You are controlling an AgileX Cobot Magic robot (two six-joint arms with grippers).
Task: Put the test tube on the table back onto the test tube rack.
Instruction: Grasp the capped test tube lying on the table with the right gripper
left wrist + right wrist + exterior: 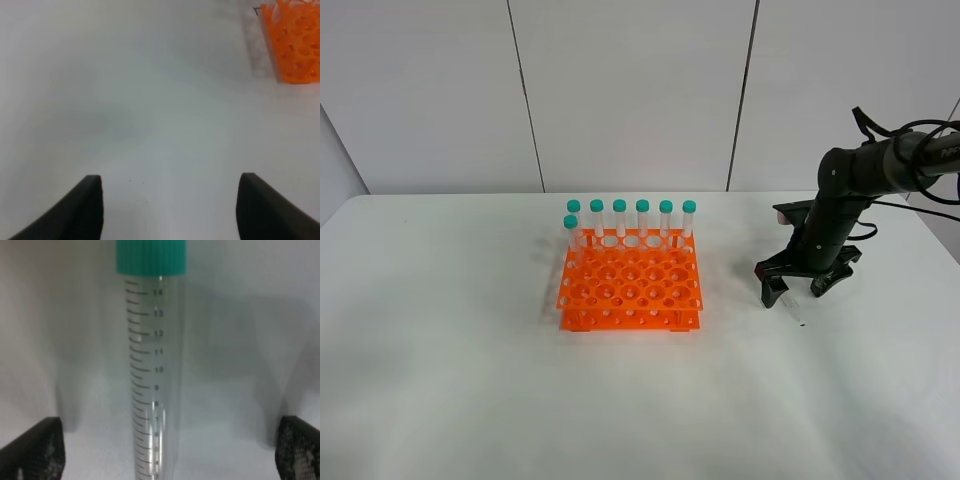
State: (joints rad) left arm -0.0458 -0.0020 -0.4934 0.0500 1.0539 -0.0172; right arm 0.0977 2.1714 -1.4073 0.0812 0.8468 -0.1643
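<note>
Table [470,400]: white, carrying everything.
Rack [630,285]: orange, sitting mid-table, holding seven capped tubes [642,215] along its 12 o'clock side.
Right gripper [791,296]: hanging released, fingers straddling the test tube without touching.
Left gripper [170,205]: gaping wide above the table.
Test tube [152,370]: lying on the table at the rack's 3 o'clock.

bright even light, blurry close-ups

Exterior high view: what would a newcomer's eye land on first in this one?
The bright orange test tube rack mid-table, with teal-capped tubes standing at its back. Then the right gripper, down at the table right of the rack, open astride a lone test tube lying there.
</note>
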